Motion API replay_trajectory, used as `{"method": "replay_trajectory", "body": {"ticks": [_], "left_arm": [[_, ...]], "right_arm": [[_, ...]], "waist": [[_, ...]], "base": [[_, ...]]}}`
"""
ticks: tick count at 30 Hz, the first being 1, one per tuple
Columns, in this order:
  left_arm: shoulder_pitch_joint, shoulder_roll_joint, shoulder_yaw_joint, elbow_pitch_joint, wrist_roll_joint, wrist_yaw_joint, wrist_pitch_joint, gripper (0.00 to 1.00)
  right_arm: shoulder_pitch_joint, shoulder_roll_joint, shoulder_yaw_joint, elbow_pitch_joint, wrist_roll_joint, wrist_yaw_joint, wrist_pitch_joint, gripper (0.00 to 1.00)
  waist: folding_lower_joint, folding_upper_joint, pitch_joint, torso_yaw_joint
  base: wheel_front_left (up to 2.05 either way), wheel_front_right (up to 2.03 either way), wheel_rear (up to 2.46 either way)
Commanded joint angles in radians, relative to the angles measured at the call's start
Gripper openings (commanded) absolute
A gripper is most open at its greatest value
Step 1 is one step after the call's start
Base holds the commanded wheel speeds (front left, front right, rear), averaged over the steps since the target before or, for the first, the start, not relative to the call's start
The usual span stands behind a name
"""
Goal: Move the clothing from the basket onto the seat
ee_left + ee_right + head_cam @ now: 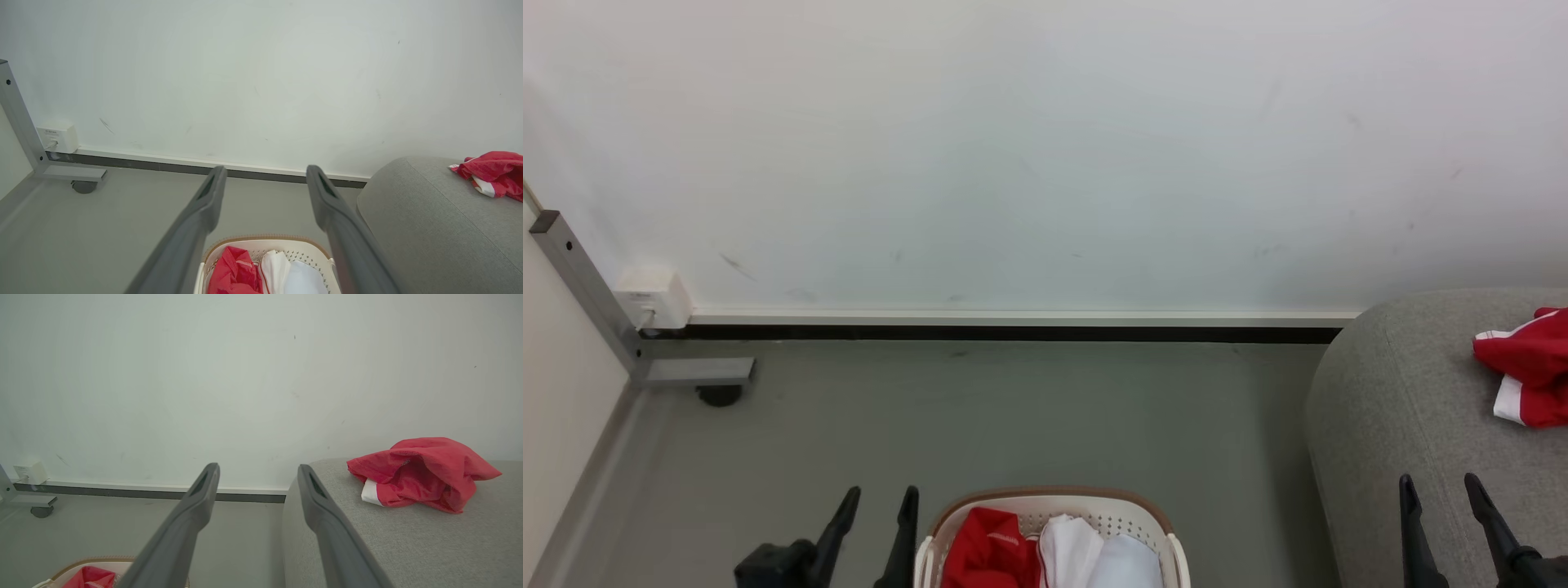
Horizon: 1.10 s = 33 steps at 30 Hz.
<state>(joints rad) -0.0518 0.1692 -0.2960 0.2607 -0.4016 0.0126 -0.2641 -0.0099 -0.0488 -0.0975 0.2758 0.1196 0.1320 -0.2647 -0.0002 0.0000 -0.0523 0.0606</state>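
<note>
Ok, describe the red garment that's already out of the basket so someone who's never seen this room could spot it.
Find the large grey seat to the right of the cream laundry basket. On top of it lies a crumpled red garment with a white band. Unlike the red cloth and white cloths in the basket, it sits alone on grey fabric.

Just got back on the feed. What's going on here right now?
The robot is partway through emptying the laundry basket onto the grey seat. One red garment with white trim lies on the seat. A crumpled red garment and white clothing are in the basket. Both hands are open and empty: the left hand hovers just left of the basket, the right hand by the seat's near edge.
</note>
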Motion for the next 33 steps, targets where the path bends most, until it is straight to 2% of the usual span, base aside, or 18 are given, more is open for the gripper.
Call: {"method": "replay_trajectory", "body": {"ticks": [1, 16, 33], "left_arm": [[0.018, -0.007, 0.020, -0.002, 0.017, -0.011, 0.000, 1.00], [0.053, -0.081, 0.141, 0.031, 0.117, -0.090, -0.001, 1.00], [0.039, -0.110, 0.180, 0.056, 0.165, -0.126, -0.001, 1.00]], "right_arm": [[0.017, -0.003, 0.007, 0.003, 0.005, -0.003, 0.001, 1.00], [0.014, -0.003, 0.038, 0.010, 0.001, -0.003, 0.001, 1.00], [0.000, -0.003, 0.058, 0.008, 0.011, -0.003, 0.001, 1.00]], "waist": [[0.0002, 0.0000, -0.003, -0.001], [0.0002, 0.0000, -0.007, 0.009], [0.0002, 0.0000, 0.008, -0.010]], "base": [[0.00, 0.00, 0.00], [0.00, 0.00, 0.00], [0.00, 0.00, 0.00]]}}
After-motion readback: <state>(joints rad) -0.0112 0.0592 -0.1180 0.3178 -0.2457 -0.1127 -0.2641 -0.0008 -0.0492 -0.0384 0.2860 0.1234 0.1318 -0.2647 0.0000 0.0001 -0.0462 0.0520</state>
